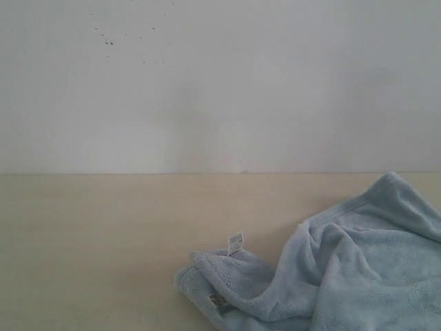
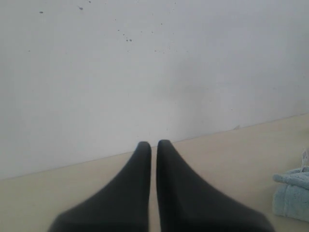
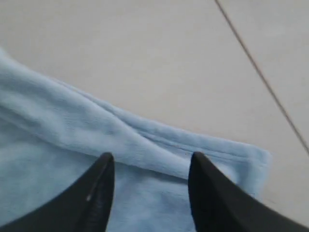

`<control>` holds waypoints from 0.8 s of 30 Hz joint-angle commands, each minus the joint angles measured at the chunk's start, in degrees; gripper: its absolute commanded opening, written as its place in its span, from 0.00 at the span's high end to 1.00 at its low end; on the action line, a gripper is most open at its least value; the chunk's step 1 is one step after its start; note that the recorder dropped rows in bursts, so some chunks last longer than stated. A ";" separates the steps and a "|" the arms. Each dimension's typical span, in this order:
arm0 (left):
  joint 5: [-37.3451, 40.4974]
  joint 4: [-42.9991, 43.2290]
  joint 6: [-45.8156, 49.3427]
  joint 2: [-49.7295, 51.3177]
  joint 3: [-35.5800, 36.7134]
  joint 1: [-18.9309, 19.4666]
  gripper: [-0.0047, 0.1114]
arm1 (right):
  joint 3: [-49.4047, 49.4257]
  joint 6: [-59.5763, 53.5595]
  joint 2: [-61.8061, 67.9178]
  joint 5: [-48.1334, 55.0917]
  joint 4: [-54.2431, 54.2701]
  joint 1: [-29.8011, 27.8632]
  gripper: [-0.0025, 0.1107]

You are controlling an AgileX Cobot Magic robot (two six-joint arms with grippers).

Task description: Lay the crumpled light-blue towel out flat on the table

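towel: pale-blue fluffy terry towel (image 1: 344,276) on the plain beige matte counter (image 1: 103,234), 4–5 o'clock in the exterior view, running off frame.
done: the hemmed corner below the right claw lies flat.
todo: 6 o'clock end bunched and folded over, small white care tag (image 1: 236,243) sticking up; ridges through the middle.
right claw (image 3: 149,162): jaws apart over the hem, gripping nothing.
left claw (image 2: 153,145): pinched closed, empty, well apart from the towel.
progress: early, by my read.

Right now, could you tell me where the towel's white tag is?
In the exterior view, the white tag sticks up at the left end of the towel, lower centre.
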 commanded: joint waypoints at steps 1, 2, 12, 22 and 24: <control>0.00 -0.65 -0.48 -0.13 0.34 0.16 0.92 | 3.65 -10.31 -7.33 5.34 18.47 6.30 0.61; 0.00 -0.65 -0.48 -0.13 0.34 0.16 0.92 | 6.64 -10.96 -9.31 5.25 19.25 10.15 0.61; 0.00 -0.65 -0.48 -0.13 0.34 0.16 0.92 | 16.94 -12.56 -8.25 -3.66 19.59 37.27 0.61; 0.00 -0.65 -0.48 -0.13 0.34 0.16 0.92 | 16.94 -11.43 -7.15 -9.04 19.66 42.70 0.61; 0.00 -0.65 -0.48 -0.13 0.34 0.16 0.92 | 16.94 -11.43 -7.15 -7.15 19.56 41.73 0.61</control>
